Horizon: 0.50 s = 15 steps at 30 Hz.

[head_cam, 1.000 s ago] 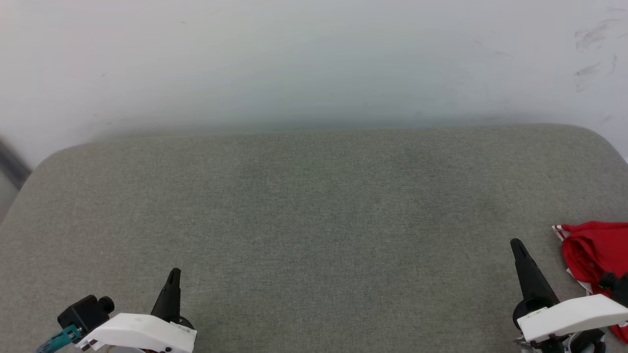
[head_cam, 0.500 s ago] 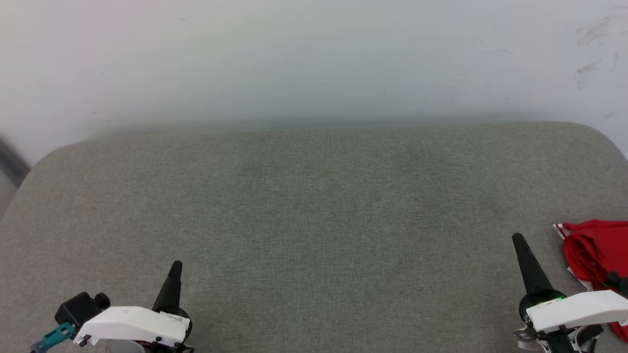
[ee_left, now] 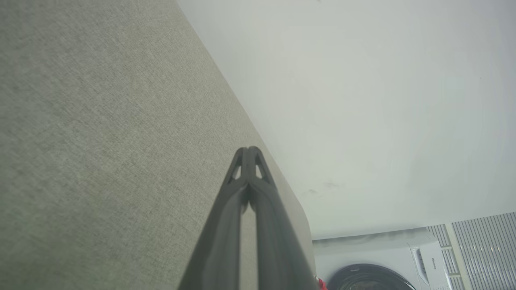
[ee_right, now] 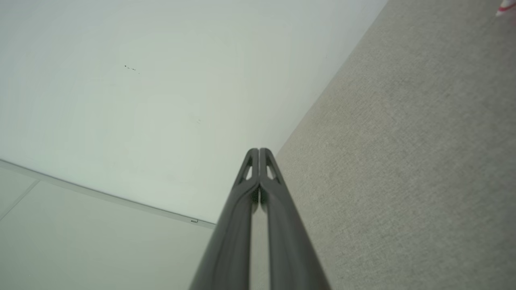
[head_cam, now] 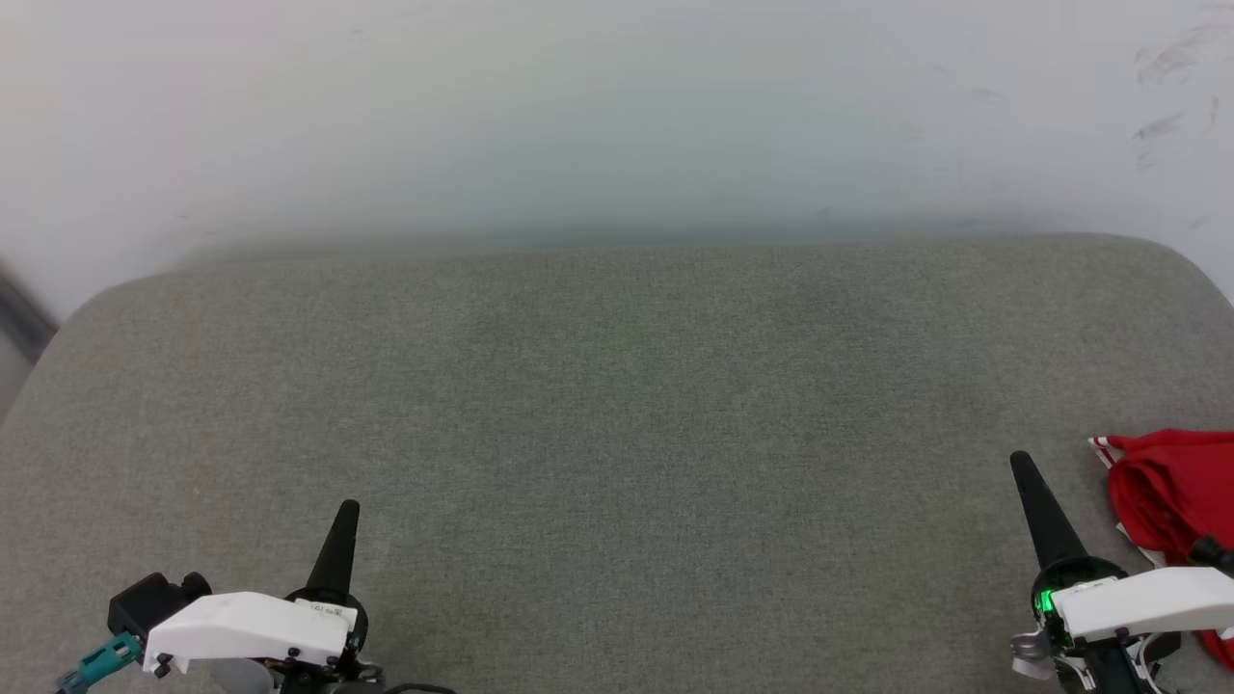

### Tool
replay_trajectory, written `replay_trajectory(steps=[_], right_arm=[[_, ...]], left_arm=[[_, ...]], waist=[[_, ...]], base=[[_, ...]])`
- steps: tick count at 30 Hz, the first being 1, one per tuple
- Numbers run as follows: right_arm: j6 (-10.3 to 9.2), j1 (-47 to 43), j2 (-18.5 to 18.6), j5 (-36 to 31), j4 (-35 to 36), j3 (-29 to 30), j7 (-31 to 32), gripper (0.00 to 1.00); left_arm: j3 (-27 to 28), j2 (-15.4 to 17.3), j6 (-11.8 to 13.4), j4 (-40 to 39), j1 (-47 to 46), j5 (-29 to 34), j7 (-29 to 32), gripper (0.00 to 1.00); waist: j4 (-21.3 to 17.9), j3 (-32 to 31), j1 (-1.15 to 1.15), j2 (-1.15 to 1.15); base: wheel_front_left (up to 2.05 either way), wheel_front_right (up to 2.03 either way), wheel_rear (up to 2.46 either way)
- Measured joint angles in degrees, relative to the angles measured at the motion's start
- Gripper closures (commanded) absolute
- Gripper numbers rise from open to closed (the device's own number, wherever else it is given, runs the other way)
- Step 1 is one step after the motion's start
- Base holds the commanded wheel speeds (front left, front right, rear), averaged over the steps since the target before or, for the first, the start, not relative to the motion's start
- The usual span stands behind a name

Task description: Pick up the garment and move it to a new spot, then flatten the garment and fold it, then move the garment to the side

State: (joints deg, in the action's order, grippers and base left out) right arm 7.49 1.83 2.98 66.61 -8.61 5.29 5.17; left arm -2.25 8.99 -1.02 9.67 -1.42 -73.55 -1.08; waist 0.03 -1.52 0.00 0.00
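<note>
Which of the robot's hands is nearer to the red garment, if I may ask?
Right. The right hand is just beside the garment, on its left in the head view; the left hand is far across on the opposite side.

Tons of open room across the middle of the grey surface (head_cam: 617, 434), honestly. Only obstacles: the wall (head_cam: 617, 116) right behind it and the bunched red garment (head_cam: 1171, 482) at the right edge.

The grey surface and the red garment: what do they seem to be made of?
The grey surface looks like matt woven upholstery fabric: a fine crossed weave shows, and its corners are rounded, perhaps padded. The garment looks like soft, thin cloth, maybe knit polyester: it lies crumpled in loose folds, with striped trim.
</note>
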Motion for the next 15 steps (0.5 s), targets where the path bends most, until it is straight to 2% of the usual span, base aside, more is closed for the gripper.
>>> replay_trajectory(steps=[15], right_arm=[[0.0, 1.3, 0.0, 8.1, -1.7, 0.4, 0.5, 1.0]], left_arm=[[2.4, -1.7, -2.1, 1.4, -1.3, -6.3, 2.2, 1.0]], waist=[[0.0, 0.5, 0.0, 0.0]], base=[[0.0, 0.0, 0.0]])
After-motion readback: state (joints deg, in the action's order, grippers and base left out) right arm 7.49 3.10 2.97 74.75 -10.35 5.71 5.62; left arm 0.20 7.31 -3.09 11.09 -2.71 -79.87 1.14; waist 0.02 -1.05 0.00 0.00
